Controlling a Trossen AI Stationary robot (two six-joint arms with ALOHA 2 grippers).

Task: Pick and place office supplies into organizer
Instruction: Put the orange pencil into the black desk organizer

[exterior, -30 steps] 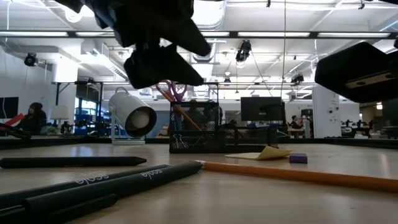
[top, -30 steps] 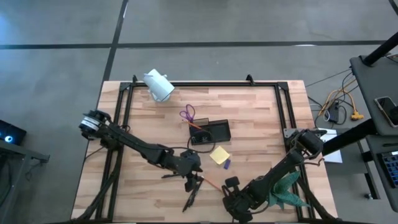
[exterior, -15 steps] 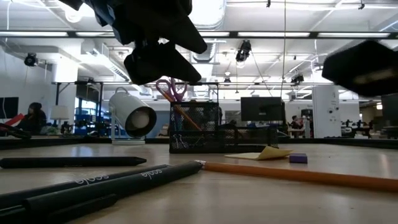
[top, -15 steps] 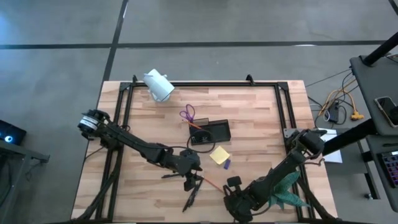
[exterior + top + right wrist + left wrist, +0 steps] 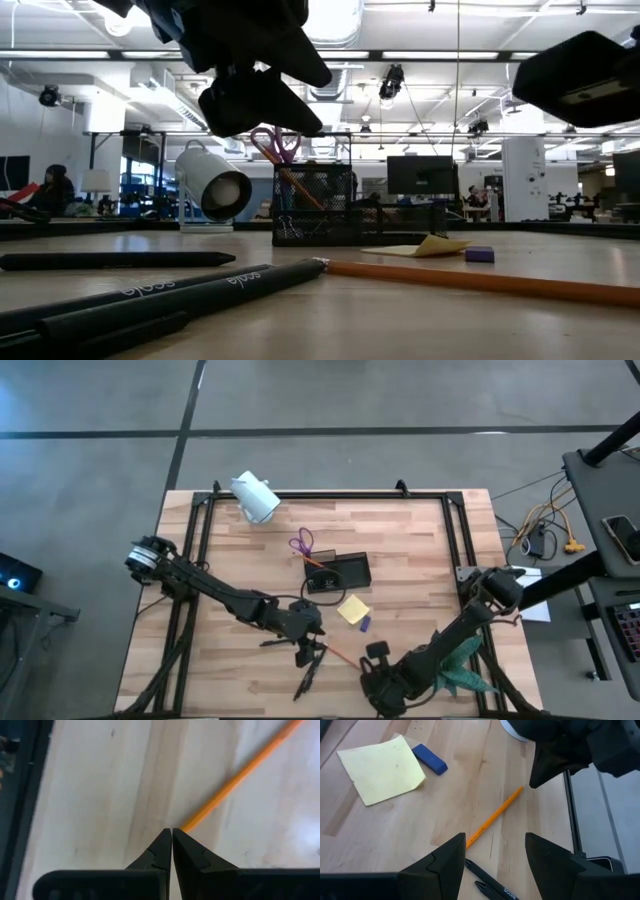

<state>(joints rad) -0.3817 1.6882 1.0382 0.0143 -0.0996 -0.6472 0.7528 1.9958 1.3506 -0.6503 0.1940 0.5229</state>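
The orange pencil (image 5: 338, 653) lies flat on the table between my two grippers. My left gripper (image 5: 310, 651) hovers open above it, and in its wrist view the pencil (image 5: 495, 815) runs past the fingertip gap beside two black pens (image 5: 487, 881). My right gripper (image 5: 373, 656) is shut and hangs above the table near the pencil's end (image 5: 240, 770). The yellow sticky-note pad (image 5: 352, 609) and a small purple piece (image 5: 364, 624) lie flat beside the dark organizer (image 5: 338, 572). The purple-handled scissors (image 5: 302, 545) stand in the organizer, handles up.
Black pens (image 5: 150, 300) lie near the table's near edge, another (image 5: 110, 260) to their left. A white cylindrical lamp (image 5: 256, 498) sits at the far left corner and a green cloth (image 5: 462, 668) at the near right. Black frame rails (image 5: 196, 550) run along the table's sides.
My right gripper has risen a little above the table, still shut. The pencil, the pens and the rest stay where they were.
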